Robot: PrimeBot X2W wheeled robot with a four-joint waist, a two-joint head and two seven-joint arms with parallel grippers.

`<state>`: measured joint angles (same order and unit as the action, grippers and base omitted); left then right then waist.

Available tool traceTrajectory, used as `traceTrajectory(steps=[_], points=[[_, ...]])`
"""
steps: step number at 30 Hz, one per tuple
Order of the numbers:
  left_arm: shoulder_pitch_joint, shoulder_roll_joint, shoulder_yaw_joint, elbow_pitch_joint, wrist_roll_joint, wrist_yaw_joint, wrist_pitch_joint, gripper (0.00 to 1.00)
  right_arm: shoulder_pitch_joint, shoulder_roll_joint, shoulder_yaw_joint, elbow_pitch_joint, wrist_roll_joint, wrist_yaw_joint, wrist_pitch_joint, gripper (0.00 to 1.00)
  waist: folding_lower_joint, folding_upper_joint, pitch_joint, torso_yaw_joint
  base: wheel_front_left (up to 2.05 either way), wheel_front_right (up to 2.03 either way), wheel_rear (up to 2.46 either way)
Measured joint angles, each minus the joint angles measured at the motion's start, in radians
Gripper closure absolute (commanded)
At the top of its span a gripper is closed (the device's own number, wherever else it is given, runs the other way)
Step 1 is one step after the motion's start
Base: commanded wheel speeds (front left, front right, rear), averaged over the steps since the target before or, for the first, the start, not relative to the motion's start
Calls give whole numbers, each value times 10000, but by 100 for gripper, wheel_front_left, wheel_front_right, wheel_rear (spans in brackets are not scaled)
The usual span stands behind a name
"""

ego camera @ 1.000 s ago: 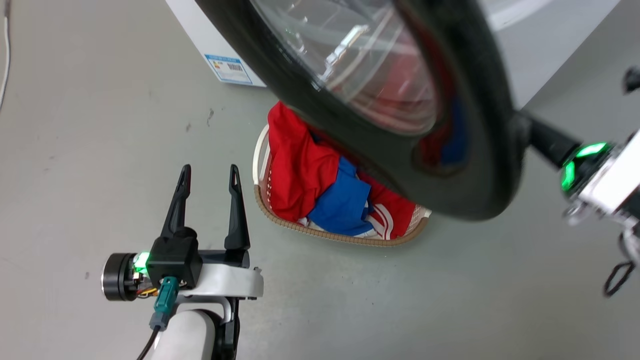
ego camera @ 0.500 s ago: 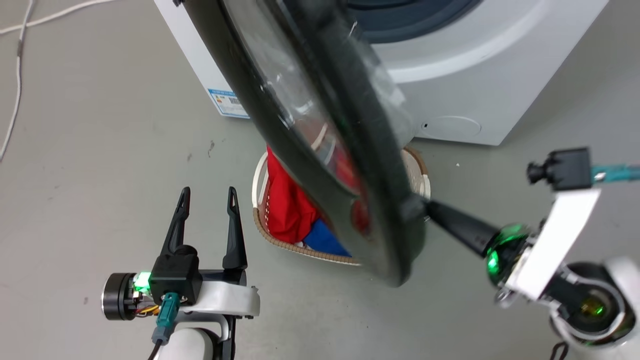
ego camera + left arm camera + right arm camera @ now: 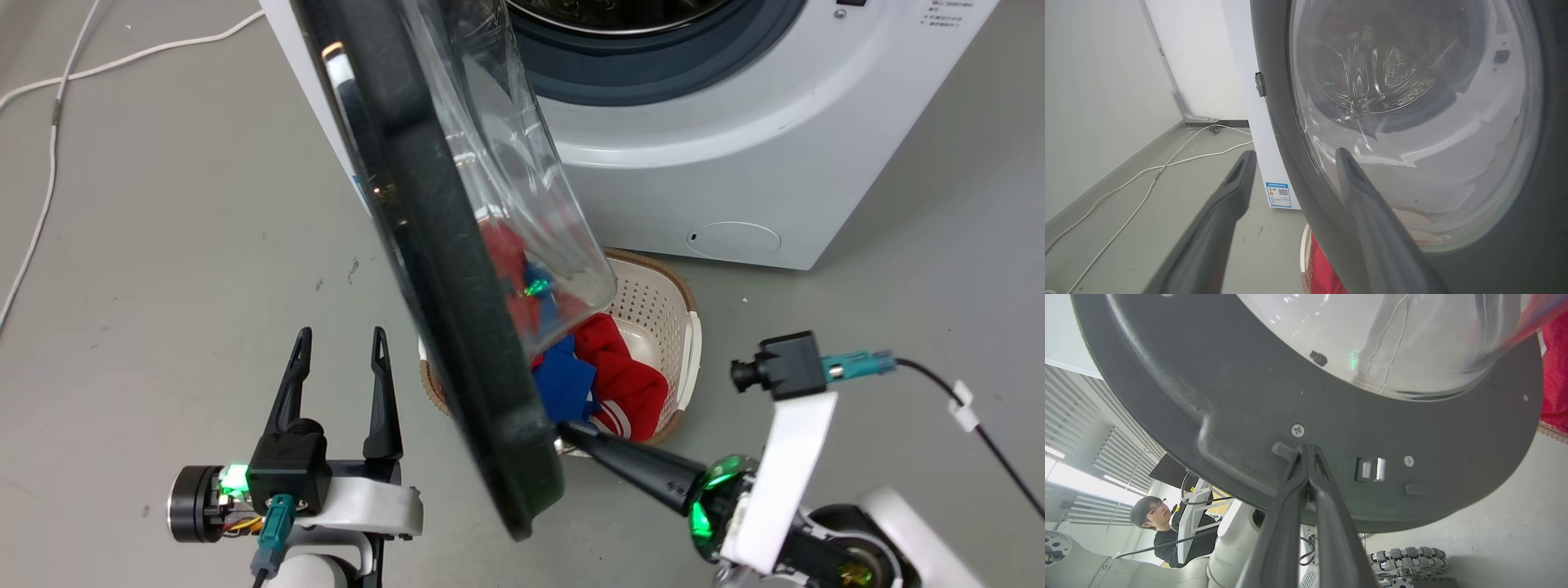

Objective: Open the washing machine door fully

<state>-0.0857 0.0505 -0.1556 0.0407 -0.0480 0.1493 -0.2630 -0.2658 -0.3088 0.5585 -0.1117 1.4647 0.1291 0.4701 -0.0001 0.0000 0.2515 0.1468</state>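
1. The washing machine door (image 3: 441,269) stands swung out from the washer (image 3: 694,163), edge-on above the laundry basket (image 3: 678,327).
2. The right gripper (image 3: 567,430) has its fingers pressed together, holding nothing, tips against the door's inner face near the rim.
3. The left gripper (image 3: 341,335) hangs beside the door, fingers spread apart, empty.

Bright, even room light leaves only soft shadows on the grey floor (image 3: 163,245); reflections streak the washing machine door (image 3: 445,327) glass, and wrist views bend at their edges.
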Motion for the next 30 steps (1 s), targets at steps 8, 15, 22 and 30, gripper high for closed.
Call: traceTrajectory(steps=[8,15,22,30], points=[[55,0,-15,21,12,8,0,0,-13,311,819,316,98,0,-374,100,0,0,-109,66,0,0,0],[205,0,-8,111,10,17,0,0,1,276,1074,495,150,0,-982,100,0,0,-349,51,0,0,0],[570,-2,107,169,17,8,0,0,254,-56,587,454,-33,2,-2439,0,0,0,-846,-69,0,0,0],[1069,12,395,157,125,-82,0,0,309,-779,125,593,-2343,2,-5670,0,-1,0,-1528,-299,0,0,0]])
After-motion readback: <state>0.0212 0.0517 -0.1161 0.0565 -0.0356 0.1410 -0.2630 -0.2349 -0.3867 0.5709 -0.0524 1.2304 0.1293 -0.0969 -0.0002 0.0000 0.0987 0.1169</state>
